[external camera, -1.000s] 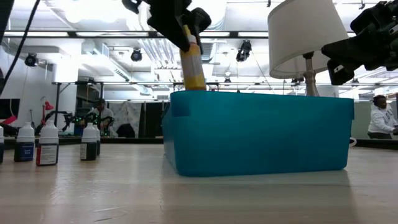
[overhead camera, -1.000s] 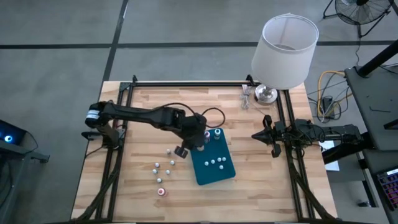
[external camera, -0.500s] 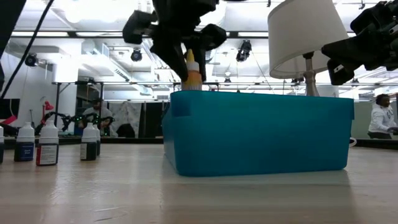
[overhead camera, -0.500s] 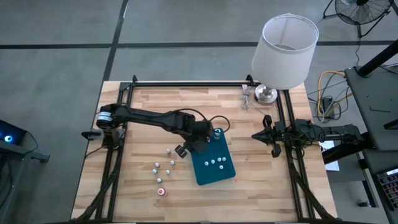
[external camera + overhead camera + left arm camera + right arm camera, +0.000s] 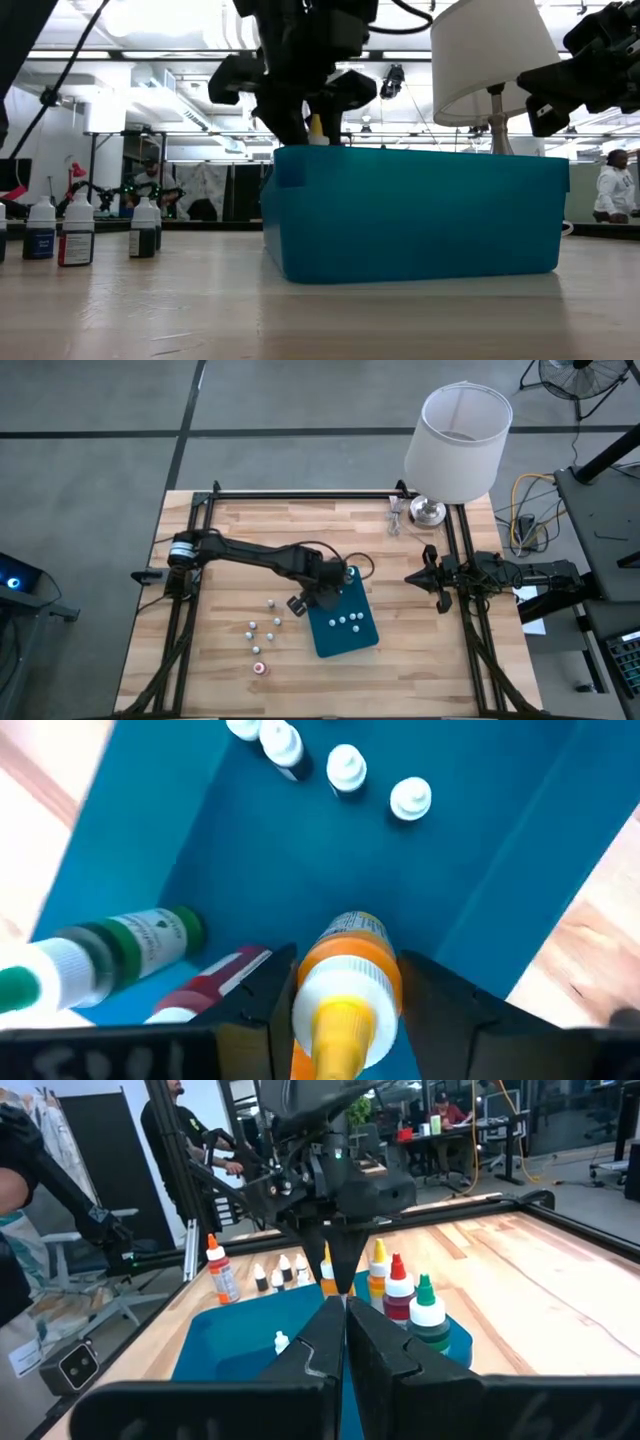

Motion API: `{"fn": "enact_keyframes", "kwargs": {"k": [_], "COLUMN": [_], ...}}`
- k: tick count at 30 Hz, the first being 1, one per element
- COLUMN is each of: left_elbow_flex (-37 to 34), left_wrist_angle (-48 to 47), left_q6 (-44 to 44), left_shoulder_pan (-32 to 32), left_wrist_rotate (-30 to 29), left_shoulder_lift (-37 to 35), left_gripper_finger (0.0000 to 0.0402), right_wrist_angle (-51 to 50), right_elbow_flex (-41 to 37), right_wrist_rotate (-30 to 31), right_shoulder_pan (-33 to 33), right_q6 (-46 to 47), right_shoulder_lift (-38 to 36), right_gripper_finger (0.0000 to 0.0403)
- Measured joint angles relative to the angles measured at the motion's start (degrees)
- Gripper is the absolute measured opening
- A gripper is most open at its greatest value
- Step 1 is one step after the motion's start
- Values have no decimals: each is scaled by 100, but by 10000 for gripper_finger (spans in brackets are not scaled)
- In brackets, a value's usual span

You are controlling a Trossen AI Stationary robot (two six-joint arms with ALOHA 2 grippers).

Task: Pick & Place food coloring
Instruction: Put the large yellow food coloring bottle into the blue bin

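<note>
My left claw point(image 5: 325, 586) is down inside the teal tray point(image 5: 362, 643), at its far end, and it is clamped on an orange food coloring bottle point(image 5: 345, 982). The bottle stands upright between my two fingers point(image 5: 262, 1005), its yellow tip pointing up toward my wrist and its base low in the tray. From table height only that yellow tip point(image 5: 316, 131) shows above the tray's rim point(image 5: 420, 153), with my claw closed around it.

Right beside what I hold, in the same end of the tray, stand a green-capped bottle point(image 5: 140, 942) and a red-capped bottle point(image 5: 215, 978). Farther ahead of my claw, toward the tray's other end, a row of small white-capped bottles point(image 5: 345, 770) stands on the tray floor.

More small bottles point(image 5: 264, 627) are outside the tray on the wooden table point(image 5: 230, 530), off to my claw's side, with a red-topped one point(image 5: 260, 668) nearest the table's front edge.

My right claw point(image 5: 424, 577) waits well apart at the right edge of the table, near the lamp point(image 5: 455, 430), its fingers pressed together on nothing.
</note>
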Motion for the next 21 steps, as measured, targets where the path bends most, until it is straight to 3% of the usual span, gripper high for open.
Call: {"fn": "enact_keyframes", "kwargs": {"k": [21], "left_elbow_flex": [-290], "left_wrist_angle": [330], "left_q6": [-379], "left_shoulder_pan": [22], "left_wrist_rotate": [4], "left_shoulder_lift": [23], "left_gripper_finger": [124], "right_wrist_angle": [0], "right_elbow_flex": [1], "right_wrist_rotate": [3], "right_shoulder_pan": [-1], "right_q6": [0], "right_shoulder_lift": [22], "right_gripper_finger": [9]}}
